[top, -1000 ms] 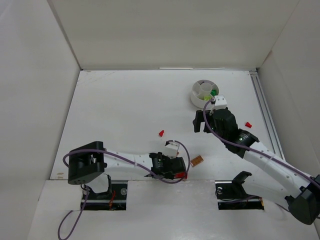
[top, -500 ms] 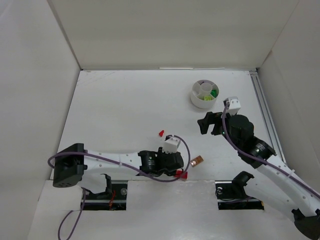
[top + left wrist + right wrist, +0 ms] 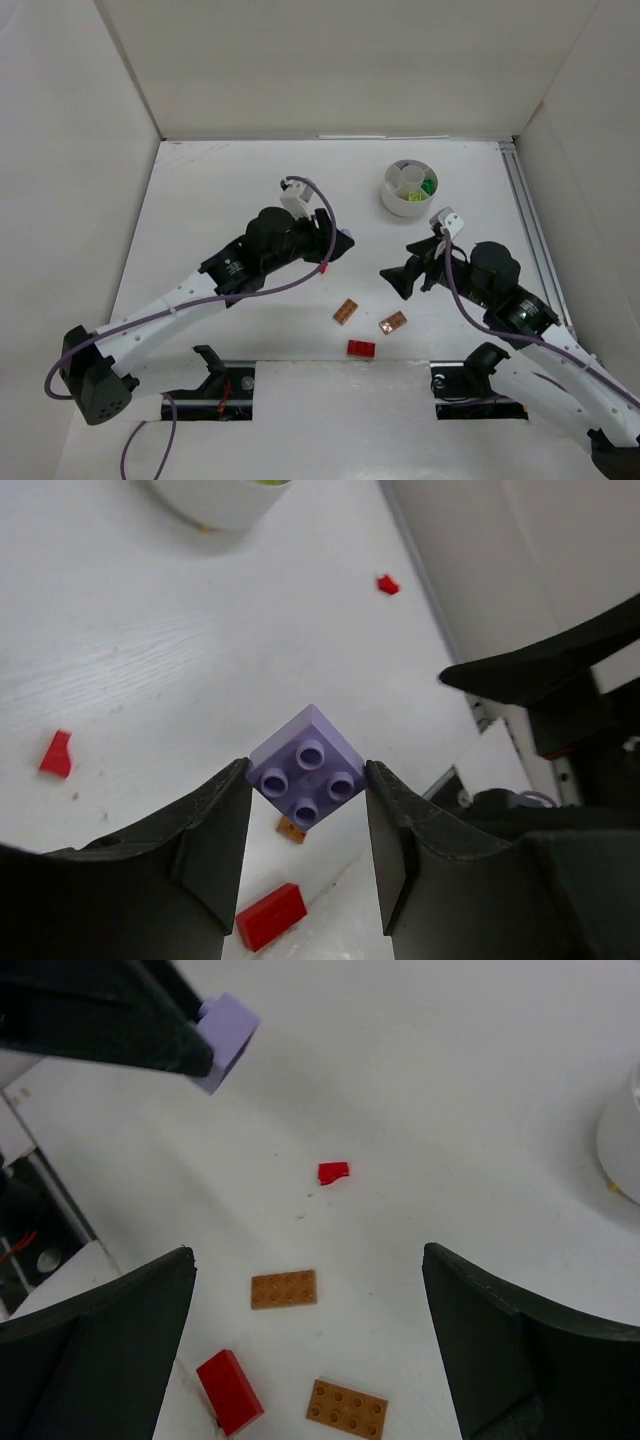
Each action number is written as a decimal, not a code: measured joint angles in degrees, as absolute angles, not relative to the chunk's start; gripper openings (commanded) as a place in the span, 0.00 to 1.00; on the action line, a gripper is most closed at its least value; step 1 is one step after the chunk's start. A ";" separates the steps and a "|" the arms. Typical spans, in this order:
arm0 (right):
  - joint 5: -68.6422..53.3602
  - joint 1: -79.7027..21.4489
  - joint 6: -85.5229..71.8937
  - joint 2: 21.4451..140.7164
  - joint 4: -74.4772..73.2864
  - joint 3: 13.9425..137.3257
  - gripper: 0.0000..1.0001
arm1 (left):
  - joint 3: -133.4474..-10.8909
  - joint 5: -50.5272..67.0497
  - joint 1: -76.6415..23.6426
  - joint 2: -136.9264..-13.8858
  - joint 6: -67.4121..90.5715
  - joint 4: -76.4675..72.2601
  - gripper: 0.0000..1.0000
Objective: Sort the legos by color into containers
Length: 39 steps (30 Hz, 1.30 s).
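Note:
My left gripper [image 3: 343, 244] is shut on a lilac brick [image 3: 306, 768] and holds it above the table's middle; the brick also shows in the right wrist view [image 3: 225, 1028]. My right gripper [image 3: 400, 268] is open and empty, hovering over two orange-brown plates [image 3: 284, 1288] [image 3: 348, 1407] and a red brick [image 3: 230, 1391]. These lie at the near middle [image 3: 346, 311] [image 3: 393, 323] [image 3: 361, 348]. A small red piece [image 3: 333, 1172] lies under the left gripper. The white round dish [image 3: 398, 203] stands at the back right with green and lime bricks [image 3: 427, 186] in it.
White walls close in the table on the left, back and right. A metal rail [image 3: 527, 225] runs along the right side. Another small red piece [image 3: 387, 584] lies near the right wall. The dish's wall shows at the right wrist view's edge [image 3: 620, 1140].
My left arm swung from the near edge up to the table's middle, now holding the lilac brick. My right gripper rose a little, staying in front of the dish.

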State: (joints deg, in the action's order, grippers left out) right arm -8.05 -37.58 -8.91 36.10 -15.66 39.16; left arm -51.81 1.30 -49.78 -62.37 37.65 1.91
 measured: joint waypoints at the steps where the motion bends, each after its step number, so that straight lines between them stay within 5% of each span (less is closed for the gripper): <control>1: -10.04 -37.63 -7.97 35.55 -15.14 38.94 1.00 | -52.82 3.51 -48.86 -62.26 37.10 1.26 0.20; 7: -19.31 -39.64 -3.46 36.86 -8.93 38.48 1.00 | -55.13 18.39 -45.74 -62.28 36.86 -3.11 0.20; 17: -17.12 -43.22 2.24 39.88 -0.82 40.66 1.00 | -54.74 35.90 -43.81 -62.94 43.13 -14.02 0.22; 30: -25.04 -43.22 6.74 42.52 1.58 46.76 0.96 | -52.95 42.85 -43.81 -62.92 44.73 -19.77 0.22; 37: -27.92 -43.22 7.57 44.31 1.96 47.97 0.63 | -52.95 42.81 -43.81 -62.54 44.88 -20.38 0.22; 39: -28.88 -43.22 7.70 44.93 1.93 48.03 0.46 | -52.95 42.70 -43.75 -62.19 44.86 -20.43 0.22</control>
State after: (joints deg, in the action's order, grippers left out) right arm -28.88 -43.22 7.70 44.93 1.93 48.03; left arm -52.95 42.70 -43.75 -62.19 44.86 -20.43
